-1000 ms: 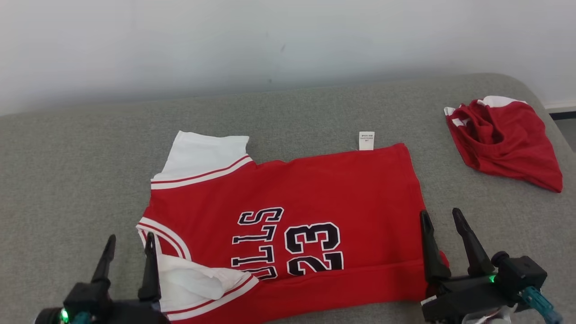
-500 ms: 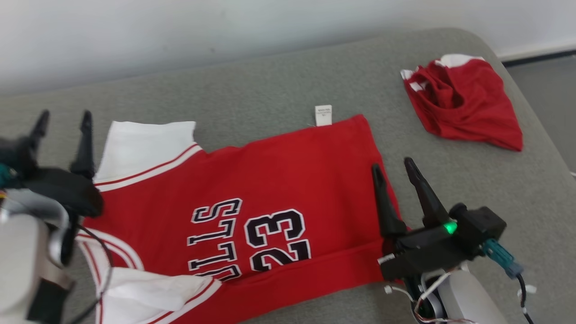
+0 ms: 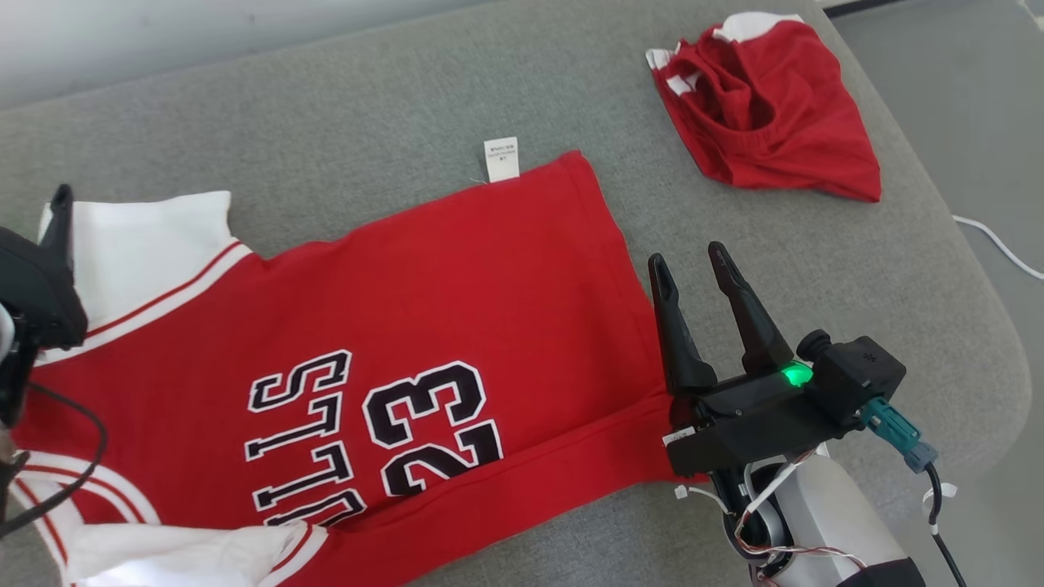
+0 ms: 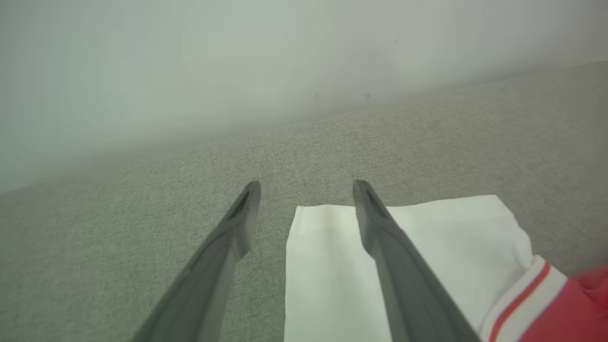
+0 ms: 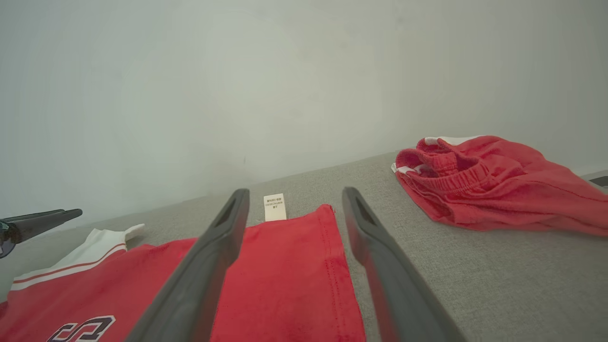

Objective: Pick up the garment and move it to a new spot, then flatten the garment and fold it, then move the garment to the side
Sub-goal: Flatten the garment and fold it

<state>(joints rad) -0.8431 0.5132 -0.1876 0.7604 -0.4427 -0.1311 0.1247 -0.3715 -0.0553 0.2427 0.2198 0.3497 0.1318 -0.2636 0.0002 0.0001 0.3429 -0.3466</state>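
Two garments on gray couch (image 3: 326,106): red jersey (image 3: 457,277) flat at center, red shorts (image 3: 767,122) crumpled at 1 o'clock, well apart. R end effector (image 3: 687,257) released, empty, at jersey's hem side, 3 o'clock. L end effector (image 4: 306,187) released, empty, over white sleeve (image 4: 427,237) corner, 9 o'clock.

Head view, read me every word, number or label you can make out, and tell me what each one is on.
"23": black, white-edged digits on the red jersey; their lower edge is covered by a fold.
"ULLS": sideways letters beside the number on the same jersey; the U is partly covered and anything before it is hidden.
White tag at the jersey's far edge: print too small to read.
Crumpled red garment: no text visible.
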